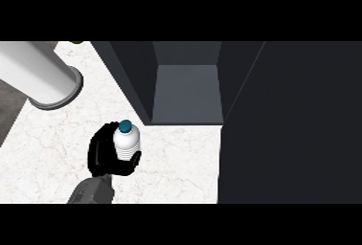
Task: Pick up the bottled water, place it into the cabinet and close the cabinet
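Observation:
The bottled water [127,141] is white with a teal cap, upright, and sits in my left hand [104,152], whose fingers and thumb curl round its body. The hand hangs over the marble counter [176,162], just in front of the dark cabinet's left wall [130,79]. The cabinet [185,91] stands open, its grey inner floor showing up and to the right of the bottle. Its open door [290,124] is the large dark panel filling the right side. My right hand does not show.
A big light-grey cylinder [42,76] lies across the upper left corner over the counter. A dark grey strip [8,112] borders the counter at the left edge. Bare marble stretches between the hand and the door.

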Motion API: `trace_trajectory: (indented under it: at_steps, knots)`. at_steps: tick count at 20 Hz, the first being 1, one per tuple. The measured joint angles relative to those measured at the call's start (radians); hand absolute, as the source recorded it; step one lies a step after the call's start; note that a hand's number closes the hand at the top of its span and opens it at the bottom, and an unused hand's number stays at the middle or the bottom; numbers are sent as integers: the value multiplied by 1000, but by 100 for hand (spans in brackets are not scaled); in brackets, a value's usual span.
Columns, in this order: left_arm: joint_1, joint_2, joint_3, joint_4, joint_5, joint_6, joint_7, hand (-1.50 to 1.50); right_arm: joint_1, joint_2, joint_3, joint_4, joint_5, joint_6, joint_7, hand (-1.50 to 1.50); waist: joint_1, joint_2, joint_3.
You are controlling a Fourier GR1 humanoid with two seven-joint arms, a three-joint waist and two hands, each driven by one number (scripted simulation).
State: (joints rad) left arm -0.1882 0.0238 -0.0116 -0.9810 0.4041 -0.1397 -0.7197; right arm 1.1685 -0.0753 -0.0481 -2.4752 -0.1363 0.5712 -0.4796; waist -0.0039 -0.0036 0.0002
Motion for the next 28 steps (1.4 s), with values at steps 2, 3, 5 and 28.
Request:
trace_trajectory:
  at_steps: [2,3,5,28]
  knots:
    - [-2,-9,-39,-72,2,31,54,150,0,-1,-4,0,-1,1,2,-150,1,-1,0]
    - [1,-12,-62,-114,2,49,78,150,0,0,-7,0,-2,0,3,-150,2,-1,0]
    - [2,-17,-109,-195,5,96,126,150,-24,1,-7,1,-3,-12,21,-150,7,0,0]
    - [-382,-24,-557,-496,2,872,526,150,-142,-5,-61,20,-28,-5,90,-150,-17,4,0]
